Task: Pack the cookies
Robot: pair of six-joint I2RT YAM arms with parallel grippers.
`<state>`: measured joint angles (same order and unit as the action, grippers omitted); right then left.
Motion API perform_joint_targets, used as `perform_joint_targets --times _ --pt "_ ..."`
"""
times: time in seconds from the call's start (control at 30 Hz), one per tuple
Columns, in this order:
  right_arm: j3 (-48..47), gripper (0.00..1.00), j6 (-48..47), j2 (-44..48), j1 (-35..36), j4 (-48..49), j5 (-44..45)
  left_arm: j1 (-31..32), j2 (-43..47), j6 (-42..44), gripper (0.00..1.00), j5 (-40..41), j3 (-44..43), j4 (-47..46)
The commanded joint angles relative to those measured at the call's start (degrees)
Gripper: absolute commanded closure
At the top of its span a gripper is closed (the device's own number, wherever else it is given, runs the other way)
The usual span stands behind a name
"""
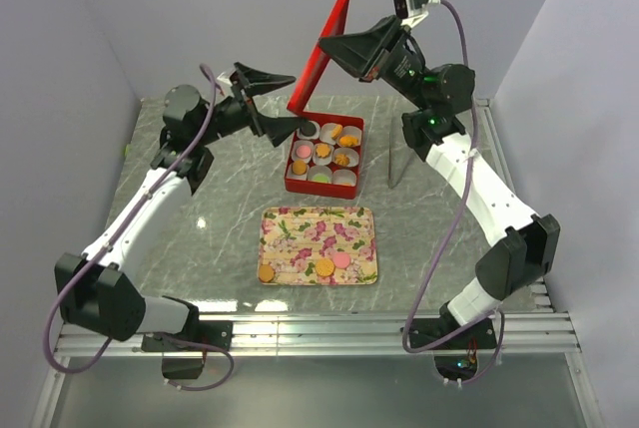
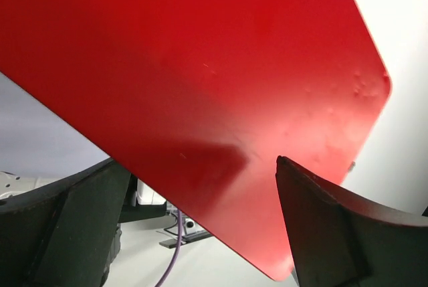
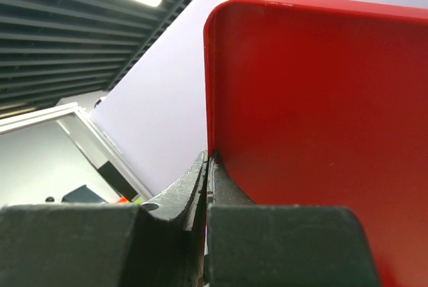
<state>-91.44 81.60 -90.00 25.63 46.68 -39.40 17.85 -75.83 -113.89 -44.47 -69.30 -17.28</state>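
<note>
My right hand (image 3: 208,166) pinches the flat red plastic lid (image 1: 324,44) by its edge. My left hand (image 2: 200,166) gapes around it, holding nothing. If that thin pinch slips, the lid could strike the small round cookies (image 1: 339,139) in the red box (image 1: 300,185); others lie on the floral tray (image 1: 300,228).
</note>
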Motion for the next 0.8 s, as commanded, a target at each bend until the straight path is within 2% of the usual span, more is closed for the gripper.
perform_joint_targets --times 0.0,0.13,0.23,0.47,0.77 --pt "-6.8 1.00 1.9 -1.0 0.4 7.5 -0.5 1.3 -1.9 -5.1 0.05 -1.1 -4.3 -6.0" --pt "-9.1 1.00 4.0 -3.3 0.5 8.8 -0.6 1.5 -3.4 -6.3 0.09 -0.7 -4.0 -7.9" --pt "-8.0 1.00 5.9 -3.4 0.5 11.1 -0.6 1.4 -3.8 -6.7 0.15 0.7 -3.3 -9.6" --pt "3.3 1.00 6.5 2.1 0.6 14.3 -1.2 0.0 -4.3 -6.2 0.27 3.2 -2.5 -10.0" --pt "10.6 1.00 2.2 7.1 0.6 10.8 -2.4 -2.0 -6.4 -4.2 0.37 2.5 -6.6 -6.2"
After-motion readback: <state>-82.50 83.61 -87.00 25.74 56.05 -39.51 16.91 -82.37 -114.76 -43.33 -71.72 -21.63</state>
